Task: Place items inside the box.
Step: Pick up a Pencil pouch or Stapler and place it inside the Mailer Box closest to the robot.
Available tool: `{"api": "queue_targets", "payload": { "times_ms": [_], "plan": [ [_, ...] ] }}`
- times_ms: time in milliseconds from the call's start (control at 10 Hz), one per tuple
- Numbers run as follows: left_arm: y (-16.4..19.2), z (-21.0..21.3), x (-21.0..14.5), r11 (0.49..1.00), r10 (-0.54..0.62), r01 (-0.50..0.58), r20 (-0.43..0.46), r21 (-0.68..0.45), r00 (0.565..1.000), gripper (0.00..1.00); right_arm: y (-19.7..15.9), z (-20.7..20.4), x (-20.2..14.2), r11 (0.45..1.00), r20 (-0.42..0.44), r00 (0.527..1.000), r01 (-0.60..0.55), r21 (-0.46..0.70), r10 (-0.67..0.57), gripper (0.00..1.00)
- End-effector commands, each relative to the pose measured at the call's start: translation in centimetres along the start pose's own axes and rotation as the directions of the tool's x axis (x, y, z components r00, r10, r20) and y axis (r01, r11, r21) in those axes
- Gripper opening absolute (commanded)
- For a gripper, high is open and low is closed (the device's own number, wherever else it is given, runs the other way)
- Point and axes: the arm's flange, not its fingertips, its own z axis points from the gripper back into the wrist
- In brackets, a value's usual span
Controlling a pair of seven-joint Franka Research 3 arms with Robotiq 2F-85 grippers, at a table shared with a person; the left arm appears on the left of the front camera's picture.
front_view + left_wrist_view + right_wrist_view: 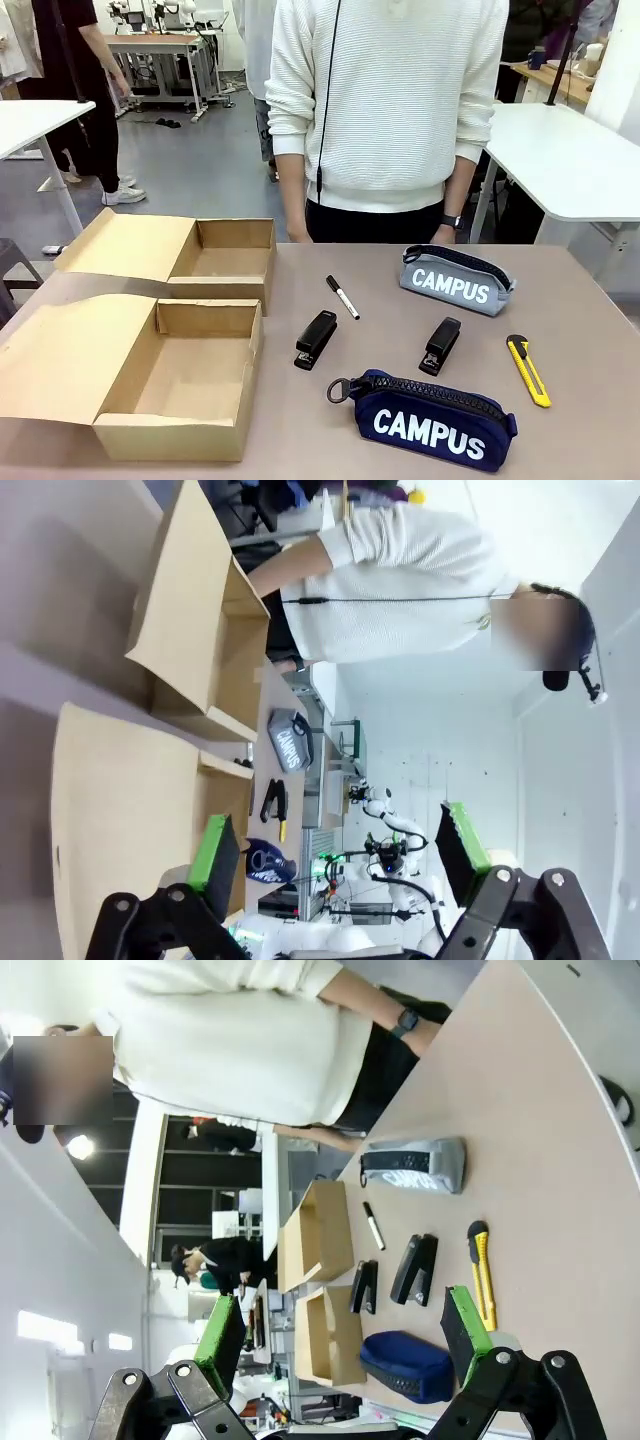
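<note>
Two open cardboard boxes stand at the table's left, a near box [180,385] and a far box [225,262], both with nothing in them. On the table lie a black marker [342,297], two black staplers [316,339] [441,346], a yellow utility knife [527,370], a grey CAMPUS pouch [457,281] and a navy CAMPUS pouch [425,416]. My left gripper [340,848] is open, high up and near the boxes, holding nothing. My right gripper [343,1328] is open too, well above the navy pouch [408,1365] and the knife [483,1272].
A person in a white sweater [385,110] stands at the table's far edge, arms hanging down. The boxes' lids [60,350] fold out to the left. White tables stand behind at both sides.
</note>
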Motion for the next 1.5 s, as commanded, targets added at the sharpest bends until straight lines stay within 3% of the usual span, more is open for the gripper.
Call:
{"api": "queue_targets", "payload": {
  "times_ms": [0, 300, 400, 500, 700, 800, 900, 1000, 1200, 1400],
  "plan": [
    [-0.9, 2.1, -1.1, 0.998, -0.054, 0.054, -0.021, 0.015, 0.998, 1.0, 1.4, 0.3, -0.4, 0.999, -0.01, 0.999, -0.033, 0.014, 0.033, 1.0],
    [-0.9, 2.1, -1.1, 0.998, -0.054, 0.054, -0.021, 0.015, 0.998, 1.0, 1.2, -0.2, -0.4, 1.0, -0.021, 1.0, -0.004, -0.001, 0.004, 1.0],
    [-0.9, 2.1, -1.1, 0.998, -0.054, 0.054, -0.021, 0.015, 0.998, 1.0, 4.2, -3.1, -1.7, 0.985, -0.113, 0.981, -0.165, -0.045, 0.16, 1.0],
    [-0.9, 2.1, -1.1, 0.998, -0.054, 0.054, -0.021, 0.015, 0.998, 1.0, 7.7, -7.2, -3.3, 0.946, -0.238, 0.921, -0.322, -0.026, 0.307, 1.0],
    [-0.9, 2.1, -1.1, 0.998, -0.054, 0.054, -0.021, 0.015, 0.998, 1.0, 11.1, -12.9, -5.5, 0.857, -0.487, 0.758, -0.514, -0.036, 0.434, 1.0],
    [-0.9, 2.1, -1.1, 0.998, -0.054, 0.054, -0.021, 0.015, 0.998, 1.0, 10.6, -12.2, -4.3, 0.883, -0.489, 0.777, -0.468, -0.025, 0.398, 1.0],
    [-0.9, 2.1, -1.1, 0.998, -0.054, 0.054, -0.021, 0.015, 0.998, 1.0, 8.7, -8.9, -2.5, 0.924, -0.44, 0.825, -0.381, 0.03, 0.354, 1.0],
    [-0.9, 2.1, -1.1, 0.998, -0.054, 0.054, -0.021, 0.015, 0.998, 1.0, 6.3, -4.7, -2.1, 0.939, -0.422, 0.84, -0.326, 0.107, 0.34, 1.0],
    [-0.9, 2.1, -1.1, 0.998, -0.054, 0.054, -0.021, 0.015, 0.998, 1.0, 1.2, 2.6, -3.2, 0.962, -0.246, 0.936, -0.214, 0.171, 0.252, 1.0],
    [-0.9, 2.1, -1.1, 0.998, -0.054, 0.054, -0.021, 0.015, 0.998, 1.0, -2.0, 4.5, -4.2, 0.963, -0.188, 0.961, -0.159, 0.219, 0.202, 1.0]
  ]
}}
